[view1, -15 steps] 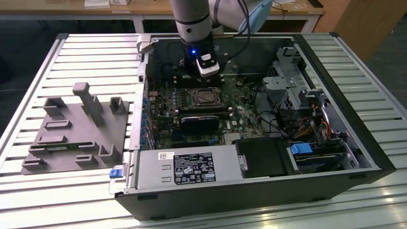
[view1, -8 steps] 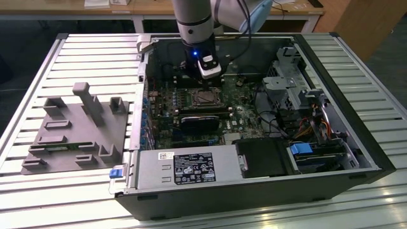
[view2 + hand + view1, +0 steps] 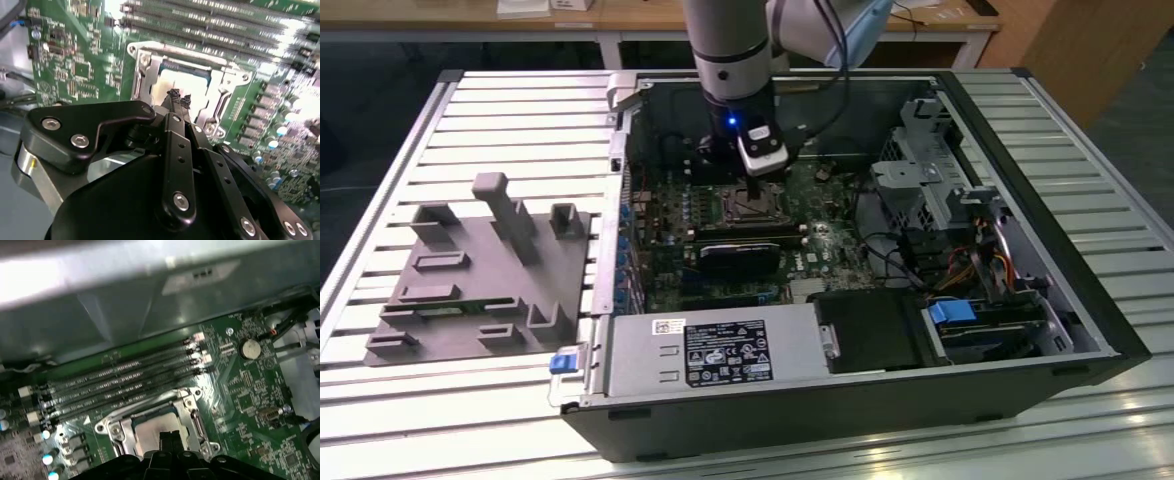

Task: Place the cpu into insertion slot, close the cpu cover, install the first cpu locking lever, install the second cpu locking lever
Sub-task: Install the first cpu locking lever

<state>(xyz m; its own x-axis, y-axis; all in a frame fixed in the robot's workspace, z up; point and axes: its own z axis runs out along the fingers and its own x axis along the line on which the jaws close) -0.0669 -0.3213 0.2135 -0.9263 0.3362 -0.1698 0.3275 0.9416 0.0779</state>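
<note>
Hovering with end effector (image 3: 167, 438) clenched, gripping nothing, directly over one flat square dull-metal cpu (image 3: 150, 428); sitting in one silvery-rimmed slot (image 3: 194, 420), near four long black memory slots (image 3: 125, 375).

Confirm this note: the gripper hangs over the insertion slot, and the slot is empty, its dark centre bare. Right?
Not quite. The gripper does hang over the insertion slot, but the slot is not empty: the cpu lies in it, its pale metal top showing in both wrist views.
</note>
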